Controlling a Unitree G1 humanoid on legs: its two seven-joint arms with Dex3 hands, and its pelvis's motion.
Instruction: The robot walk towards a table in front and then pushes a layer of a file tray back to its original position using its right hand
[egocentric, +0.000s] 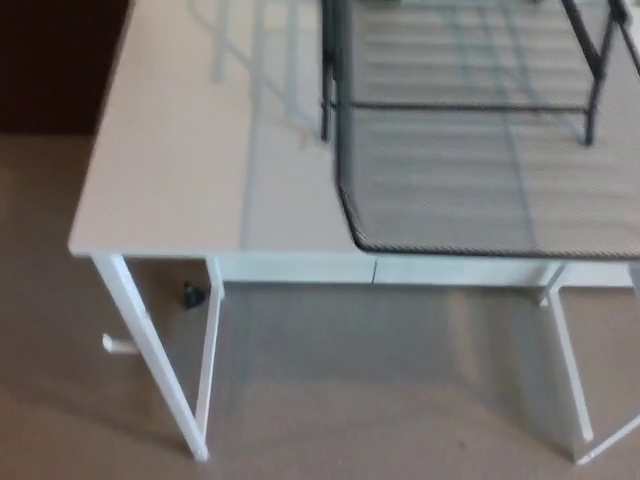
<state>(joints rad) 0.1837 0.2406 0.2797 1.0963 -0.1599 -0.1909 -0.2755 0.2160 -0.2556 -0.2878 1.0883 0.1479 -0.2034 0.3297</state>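
A brown floor (330, 400) filled the lower part of the head view, with a dark wall or panel (55, 60) at the upper left. A white table (170, 170) stood on the floor, its top occupying the upper half of the picture. On the right part of the tabletop sat a black wire-mesh file tray (480, 130). Its pulled-out layer (470, 210) projected toward the camera, the curved front rim reaching the near edge of the table and running off the right side of the picture. Behind that layer, black upright posts (326, 90) of the tray's frame rose at the left and right, joined by a thin crossbar. The left part of the tabletop was bare and showed pale reflections. Beneath the top, white legs (150, 350) descended at the left, and further white legs showed at the lower right. A small dark object (190, 294) lay on the floor under the table near the left legs, and a short white peg (118, 345) stuck out beside the outer left leg. Neither robot hand appeared, so their state could not be told.
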